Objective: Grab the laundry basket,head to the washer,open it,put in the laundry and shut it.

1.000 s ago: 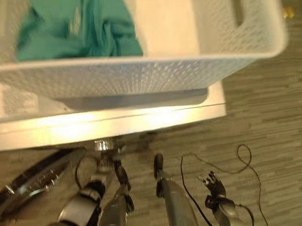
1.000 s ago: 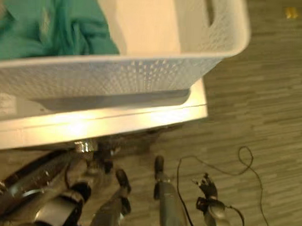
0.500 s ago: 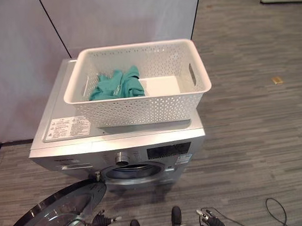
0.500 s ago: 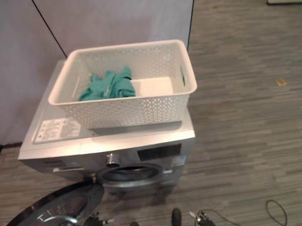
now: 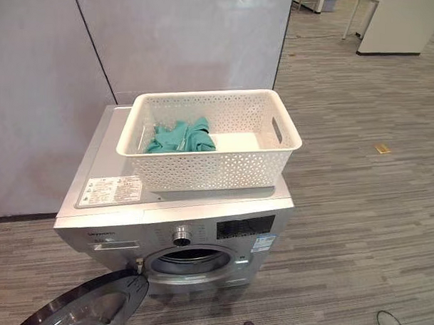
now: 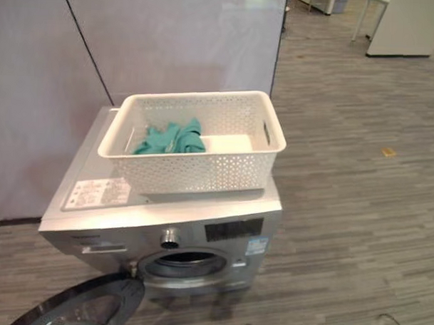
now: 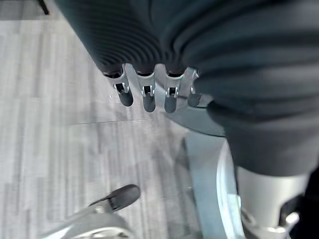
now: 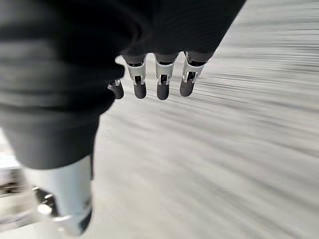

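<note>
white perforated plastic laundry basket [image 5: 210, 144] sits on top of the silver front-loading washer [image 5: 172, 211], long axis running side to side across the lid. crumpled teal garment [image 5: 179, 136] lies in the basket's left half; right half of the floor is bare. round washer door [image 5: 91, 308] hangs open, swung down toward the left, drum mouth [image 5: 188, 260] exposed just under the control knob.

left hand [image 7: 149, 92] and right hand [image 8: 159, 79] each hang low over the grey wood-look floor [image 5: 358, 210], fingers straight and relaxed, holding nothing.

key relation: the garment is above and ahead of both hands, toward the left side, so the left hand looks the nearer one for a reach into the basket; judgement only.

eye views give the basket, washer and door; wrist views give the finger state, and the left wrist view catches a curved edge beside the fingers, probably the open door.
</note>
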Controlling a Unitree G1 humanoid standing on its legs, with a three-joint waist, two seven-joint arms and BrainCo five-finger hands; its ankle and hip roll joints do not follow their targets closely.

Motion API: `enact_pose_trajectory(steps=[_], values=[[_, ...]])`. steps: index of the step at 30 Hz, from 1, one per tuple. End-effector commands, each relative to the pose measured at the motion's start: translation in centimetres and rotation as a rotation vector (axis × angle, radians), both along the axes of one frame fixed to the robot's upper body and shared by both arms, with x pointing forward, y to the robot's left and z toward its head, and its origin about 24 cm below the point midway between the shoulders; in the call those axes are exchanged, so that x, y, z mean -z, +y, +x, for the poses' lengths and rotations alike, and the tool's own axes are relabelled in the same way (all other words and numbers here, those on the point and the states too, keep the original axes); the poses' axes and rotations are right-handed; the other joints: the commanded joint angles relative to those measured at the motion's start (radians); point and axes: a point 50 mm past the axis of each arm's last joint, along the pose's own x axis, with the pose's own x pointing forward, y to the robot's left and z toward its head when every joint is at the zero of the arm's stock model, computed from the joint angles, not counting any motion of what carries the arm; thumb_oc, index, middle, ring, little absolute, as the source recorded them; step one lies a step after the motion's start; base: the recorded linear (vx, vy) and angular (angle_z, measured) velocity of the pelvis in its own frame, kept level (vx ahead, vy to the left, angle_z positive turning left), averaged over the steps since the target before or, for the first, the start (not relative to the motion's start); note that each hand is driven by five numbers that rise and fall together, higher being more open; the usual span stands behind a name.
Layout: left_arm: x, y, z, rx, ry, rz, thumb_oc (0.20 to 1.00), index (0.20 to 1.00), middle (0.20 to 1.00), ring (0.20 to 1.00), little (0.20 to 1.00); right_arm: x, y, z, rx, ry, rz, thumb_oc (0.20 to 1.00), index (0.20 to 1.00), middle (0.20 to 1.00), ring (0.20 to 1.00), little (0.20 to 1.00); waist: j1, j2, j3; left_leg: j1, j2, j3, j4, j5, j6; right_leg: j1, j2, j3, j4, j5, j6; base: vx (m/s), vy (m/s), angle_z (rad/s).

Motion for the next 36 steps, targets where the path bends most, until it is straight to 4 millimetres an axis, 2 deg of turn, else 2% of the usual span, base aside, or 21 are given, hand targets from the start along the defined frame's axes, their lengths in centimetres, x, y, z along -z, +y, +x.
enact_pose_trajectory(steps=[1, 3, 5, 7, 8, 9, 11, 14, 15, 16, 18, 20, 21, 22, 23, 24, 25, 26, 29, 31, 36], values=[[-0.3, 1.1, 0.7, -0.003, -0.009, 0.016, 1.0, 1.0, 1.0, 1.0, 1.0, -7.0, -2.8, 5.0, -0.087, -0.117, -0.314, 1.0, 1.0, 1.0, 1.0, 1.0, 0.013, -0.054, 0.019, -0.04, 0.021, -0.044, 0.002, 0.069, -0.05, 0.066, -0.085, -0.037, 0.007, 0.057, 0.097, 0.02, 0.037, 0.07], [-0.4, 1.3, 0.9, 0.014, -0.008, 0.017, 1.0, 1.0, 1.0, 1.0, 1.0, -12.3, -4.8, 6.8, -0.094, -0.14, -0.508, 1.0, 1.0, 1.0, 1.0, 1.0, 0.025, -0.065, 0.02, -0.044, 0.02, -0.052, 0.002, 0.068, -0.05, 0.07, -0.087, -0.046, 0.006, 0.055, 0.099, 0.02, 0.022, 0.07], [-0.4, 1.4, 0.9, 0.038, -0.002, 0.023, 1.0, 1.0, 1.0, 1.0, 1.0, -17.5, -5.3, 8.8, -0.1, -0.229, -0.684, 1.0, 1.0, 1.0, 1.0, 1.0, 0.043, -0.079, 0.018, -0.046, 0.019, -0.06, 0.002, 0.063, -0.049, 0.076, -0.089, -0.055, 0.005, 0.05, 0.105, 0.03, 0.014, 0.19], [-0.4, 1.4, 0.8, 0.054, 0.004, 0.029, 1.0, 1.0, 1.0, 1.0, 1.0, -22.5, -4.4, 10.7, -0.13, -0.326, -0.866, 1.0, 1.0, 1.0, 1.0, 1.0, 0.057, -0.088, 0.015, -0.055, 0.016, -0.07, 0.002, 0.066, -0.046, 0.075, -0.093, -0.065, 0.002, 0.052, 0.106, 0.02, 0.015, 0.22], [-0.4, 1.5, 0.6, 0.058, 0.012, 0.034, 1.0, 1.0, 1.0, 1.0, 1.0, -27.0, -2.0, 12.6, -0.226, -0.425, -1.045, 1.0, 1.0, 1.0, 1.0, 1.0, 0.068, -0.094, 0.013, -0.055, 0.015, -0.072, 0.002, 0.061, -0.046, 0.078, -0.094, -0.067, 0.003, 0.048, 0.107, 0.03, 0.005, 0.07], [-0.5, 1.7, 0.6, 0.07, 0.014, 0.043, 1.0, 1.0, 1.0, 1.0, 1.0, -28.8, -0.8, 13.2, -0.256, -0.455, -1.125, 1.0, 1.0, 1.0, 1.0, 1.0, 0.075, -0.099, 0.013, -0.058, 0.015, -0.077, 0.002, 0.061, -0.045, 0.079, -0.094, -0.07, 0.002, 0.047, 0.107, 0.03, -0.001, 0.06], [-0.5, 1.8, 0.6, 0.105, 0.024, 0.046, 1.0, 1.0, 1.0, 1.0, 1.0, -31.6, -0.3, 13.7, -0.27, -0.474, -1.217, 1.0, 1.0, 1.0, 1.0, 1.0, 0.095, -0.114, 0.01, -0.064, 0.014, -0.087, 0.002, 0.063, -0.046, 0.082, -0.095, -0.081, 0.0, 0.047, 0.107, 0.02, -0.006, 0.15], [-0.5, 2.1, 0.1, 0.148, 0.048, 0.046, 1.0, 1.0, 1.0, 1.0, 1.0, -36.5, 2.6, 15.9, -0.503, -0.452, -1.388, 1.0, 1.0, 1.0, 1.0, 1.0, 0.127, -0.136, 0.011, -0.077, 0.012, -0.101, 0.002, 0.069, -0.05, 0.083, -0.095, -0.095, -0.002, 0.047, 0.108, 0.01, -0.008, 0.16], [-0.5, 2.1, 0.1, 0.145, 0.047, 0.044, 1.0, 1.0, 1.0, 1.0, 1.0, -36.6, 2.7, 16.1, -0.506, -0.455, -1.389, 1.0, 1.0, 1.0, 1.0, 1.0, 0.123, -0.134, 0.01, -0.081, 0.011, -0.102, 0.002, 0.074, -0.049, 0.079, -0.096, -0.096, -0.002, 0.051, 0.107, 0.0, -0.003, 0.21], [-0.6, 2.5, -0.6, 0.164, 0.073, 0.046, 1.0, 1.0, 1.0, 1.0, 1.0, -39.3, 4.0, 17.7, -0.581, -0.363, -1.493, 1.0, 1.0, 1.0, 1.0, 1.0, 0.153, -0.151, 0.01, -0.087, 0.008, -0.111, 0.002, 0.078, -0.051, 0.081, -0.097, -0.107, -0.002, 0.05, 0.108, 0.01, 0.001, 0.25], [-0.7, 3.2, -0.6, 0.181, 0.082, 0.057, 1.0, 1.0, 1.0, 1.0, 1.0, -40.3, 5.0, 19.0, -0.672, -0.19, -1.597, 1.0, 1.0, 1.0, 1.0, 1.0, 0.174, -0.166, 0.012, -0.087, 0.009, -0.115, 0.002, 0.078, -0.054, 0.086, -0.097, -0.113, -0.002, 0.049, 0.108, 0.02, -0.002, 0.21], [-0.9, 3.8, -0.7, 0.191, 0.095, 0.071, 1.0, 1.0, 1.0, 1.0, 1.0, -41.1, 8.0, 21.6, -0.828, 0.019, -1.75, 1.0, 1.0, 1.0, 1.0, 1.0, 0.192, -0.187, 0.011, -0.088, 0.008, -0.117, 0.002, 0.082, -0.058, 0.088, -0.096, -0.117, -0.002, 0.051, 0.107, 0.03, -0.001, 0.16], [-0.8, 3.2, -0.5, 0.215, 0.088, 0.061, 1.0, 1.0, 1.0, 1.0, 1.0, -39.6, 5.1, 22.4, -0.771, 0.173, -1.69, 1.0, 1.0, 1.0, 1.0, 1.0, 0.196, -0.176, 0.011, -0.09, 0.007, -0.126, 0.002, 0.082, -0.058, 0.092, -0.095, -0.126, -0.002, 0.048, 0.107, 0.05, -0.007, 0.06], [-0.7, 3.2, -0.7, 0.234, 0.103, 0.055, 1.0, 1.0, 1.0, 1.0, 1.0, -39.0, 4.7, 23.3, -0.809, 0.314, -1.675, 1.0, 1.0, 1.0, 1.0, 1.0, 0.209, -0.183, 0.009, -0.092, 0.004, -0.133, 0.002, 0.086, -0.059, 0.095, -0.095, -0.134, -0.002, 0.046, 0.107, 0.04, -0.019, 0.02], [-0.8, 3.3, -0.8, 0.244, 0.107, 0.054, 1.0, 1.0, 1.0, 1.0, 1.0, -38.7, 6.9, 25.0, -0.934, 0.42, -1.748, 1.0, 1.0, 1.0, 1.0, 1.0, 0.219, -0.188, 0.008, -0.097, 0.004, -0.141, 0.002, 0.089, -0.062, 0.095, -0.094, -0.139, -0.002, 0.043, 0.106, 0.03, -0.015, 0.08], [-0.8, 3.5, -1.0, 0.209, 0.104, 0.054, 1.0, 1.0, 1.0, 1.0, 1.0, -41.8, 13.1, 25.4, -1.04, 0.232, -1.911, 1.0, 1.0, 1.0, 1.0, 1.0, 0.208, -0.19, 0.003, -0.099, 0.006, -0.138, 0.002, 0.091, -0.063, 0.093, -0.093, -0.136, -0.002, 0.044, 0.105, 0.01, -0.012, 0.21], [-0.7, 3.1, -1.0, 0.206, 0.1, 0.044, 1.0, 1.0, 1.0, 1.0, 1.0, -42.2, 13.4, 25.5, -1.04, 0.235, -1.92, 1.0, 1.0, 1.0, 1.0, 1.0, 0.202, -0.18, 0.001, -0.104, 0.006, -0.14, 0.002, 0.093, -0.063, 0.089, -0.093, -0.138, -0.002, 0.045, 0.105, 0.0, -0.001, 0.33], [-0.7, 3.0, -0.5, 0.19, 0.084, 0.035, 1.0, 1.0, 1.0, 1.0, 1.0, -41.5, 15.8, 25.7, -1.154, 0.192, -1.97, 1.0, 1.0, 1.0, 1.0, 1.0, 0.198, -0.178, 0.007, -0.1, 0.01, -0.137, 0.002, 0.091, -0.063, 0.089, -0.091, -0.133, -0.002, 0.045, 0.104, 0.01, 0.0, 0.16], [-0.4, 2.1, -1.2, 0.196, 0.095, -0.011, 1.0, 1.0, 1.0, 1.0, 1.0, -40.7, 16.7, 26.3, -1.269, 0.248, -1.963, 1.0, 1.0, 1.0, 1.0, 1.0, 0.212, -0.184, 0.006, -0.11, 0.011, -0.147, 0.002, 0.093, -0.063, 0.087, -0.09, -0.142, -0.002, 0.038, 0.103, 0.02, 0.0, 0.08], [-0.4, 2.1, -1.3, 0.189, 0.095, -0.026, 1.0, 1.0, 1.0, 1.0, 1.0, -39.8, 19.5, 26.5, -1.437, 0.263, -1.988, 1.0, 1.0, 1.0, 1.0, 1.0, 0.217, -0.19, 0.009, -0.125, 0.01, -0.156, 0.002, 0.099, -0.062, 0.076, -0.089, -0.144, -0.002, 0.04, 0.102, 0.0, 0.004, 0.12], [-0.3, 1.8, -1.0, 0.185, 0.08, -0.048, 1.0, 1.0, 1.0, 1.0, 1.0, -37.2, 22.4, 26.0, -1.682, 0.192, -1.912, 1.0, 1.0, 1.0, 1.0, 1.0, 0.229, -0.199, 0.021, -0.142, 0.013, -0.165, 0.002, 0.099, -0.062, 0.067, -0.089, -0.149, -0.002, 0.036, 0.101, 0.0, 0.005, -0.04]])
